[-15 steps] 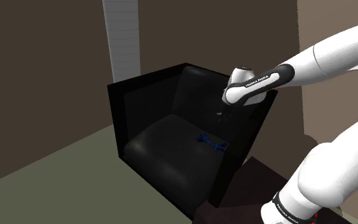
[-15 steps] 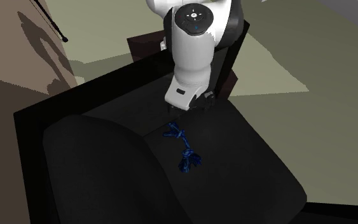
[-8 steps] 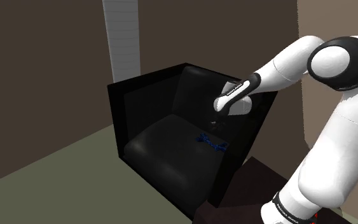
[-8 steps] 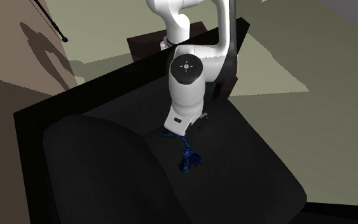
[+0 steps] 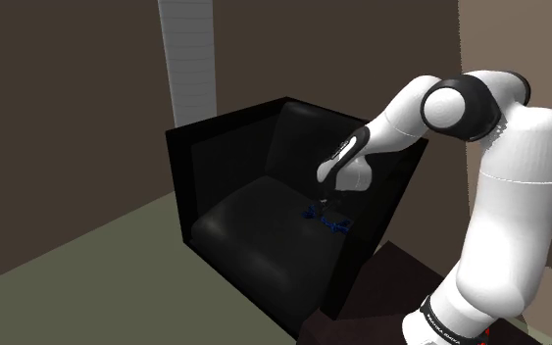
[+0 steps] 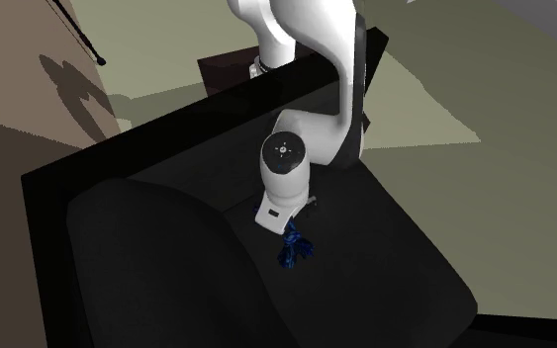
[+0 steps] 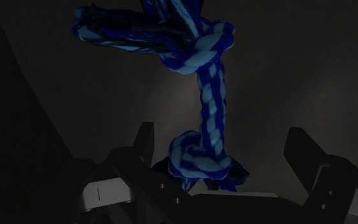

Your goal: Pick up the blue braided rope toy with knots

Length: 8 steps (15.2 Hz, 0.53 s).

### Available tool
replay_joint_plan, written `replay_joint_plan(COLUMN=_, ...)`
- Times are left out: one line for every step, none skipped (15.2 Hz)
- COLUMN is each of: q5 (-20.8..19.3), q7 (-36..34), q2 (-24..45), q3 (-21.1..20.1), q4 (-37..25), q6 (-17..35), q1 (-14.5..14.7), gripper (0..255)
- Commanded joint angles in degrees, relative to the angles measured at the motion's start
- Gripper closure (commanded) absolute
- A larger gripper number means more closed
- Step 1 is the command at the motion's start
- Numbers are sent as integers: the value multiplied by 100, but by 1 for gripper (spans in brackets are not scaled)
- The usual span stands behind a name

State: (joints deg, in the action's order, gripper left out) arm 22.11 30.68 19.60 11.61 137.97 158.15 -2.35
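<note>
two knots on a blue and pale-blue braided rope toy, frayed ends, on black armchair seat, pincer spread astride one knot, lower than before

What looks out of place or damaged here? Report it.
Nothing stands out. The toy lies intact on the armchair seat, both knots tied. The open gripper straddles its nearer knot.
</note>
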Motion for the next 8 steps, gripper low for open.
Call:
replay_joint_plan(q5=140, q7=119, q2=187, q3=-103, q4=-48, q6=136, q1=-77, gripper=0)
replay_joint_plan(q5=199, q7=169, q2=270, q3=-151, q4=-70, q6=196, q1=-113, gripper=0)
replay_joint_plan(q5=255, q7=217, q2=353, q3=-201, q4=-93, q6=256, q1=-151, gripper=0)
replay_joint_plan(q5=286, q7=244, q2=401, q3=-230, q4=-106, q6=291, q1=-174, gripper=0)
replay_joint_plan(q5=285, q7=243, q2=400, q3=-231, q4=-106, q6=291, q1=-175, gripper=0)
replay_joint_plan(q5=278, q7=233, q2=388, q3=-225, q4=-100, q6=286, q1=-166, gripper=255)
replay_joint_plan(q5=281, q7=237, q2=393, q3=-228, q4=-102, q6=288, q1=-170, gripper=255)
replay_joint_plan(q5=281, q7=237, q2=390, q3=-227, q4=-99, q6=288, q1=-170, gripper=255)
